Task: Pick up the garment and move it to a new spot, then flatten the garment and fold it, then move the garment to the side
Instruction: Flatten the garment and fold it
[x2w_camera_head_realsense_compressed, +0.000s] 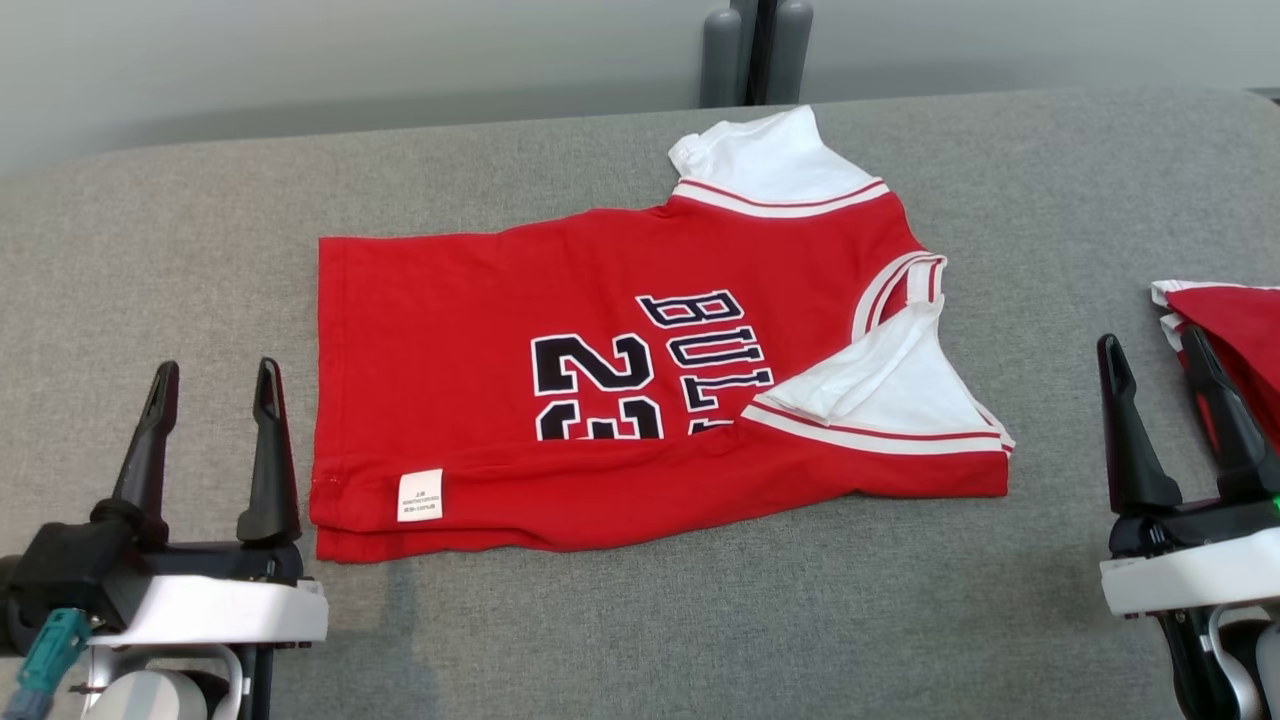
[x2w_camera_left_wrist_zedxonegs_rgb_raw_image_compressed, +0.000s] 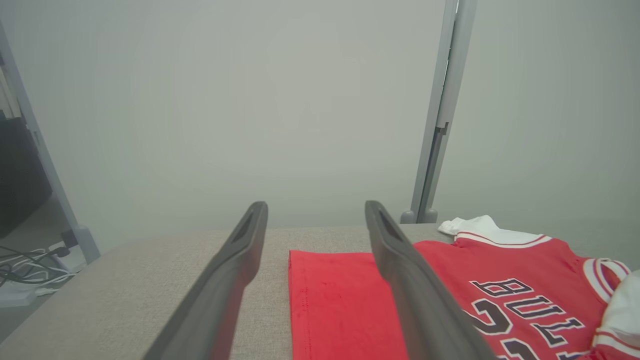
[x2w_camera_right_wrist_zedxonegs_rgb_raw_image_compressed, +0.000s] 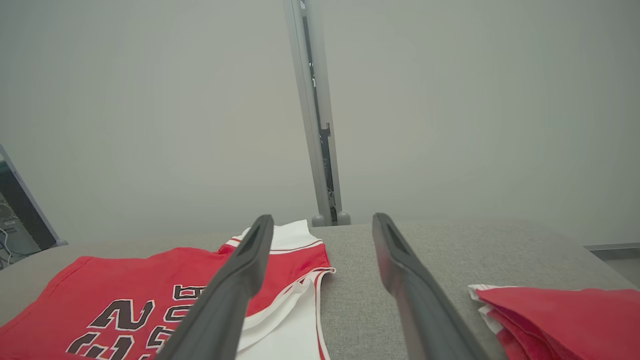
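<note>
Grey, coarse-woven fabric covers the worktop (x2w_camera_head_realsense_compressed: 700, 620), kinda felt-like. Closest in, the left tool (x2w_camera_head_realsense_compressed: 216, 368) and right tool (x2w_camera_head_realsense_compressed: 1150, 342) sit at the near corners, dark tapered fingers spread apart, nothing in either. Between them, mid-worktop, lies the garment (x2w_camera_head_realsense_compressed: 480, 300): soft red jersey, white sleeves, black-and-white print, near edge folded over with a small white label (x2w_camera_head_realsense_compressed: 420, 495) showing. Just beside the right tool there's a folded red-and-white pile (x2w_camera_head_realsense_compressed: 1235, 320). Farther back, a grey post (x2w_camera_head_realsense_compressed: 757, 50) stands against the pale wall (x2w_camera_head_realsense_compressed: 300, 60). The left wrist view also catches cables (x2w_camera_left_wrist_zedxonegs_rgb_raw_image_compressed: 25, 270) on the floor.
</note>
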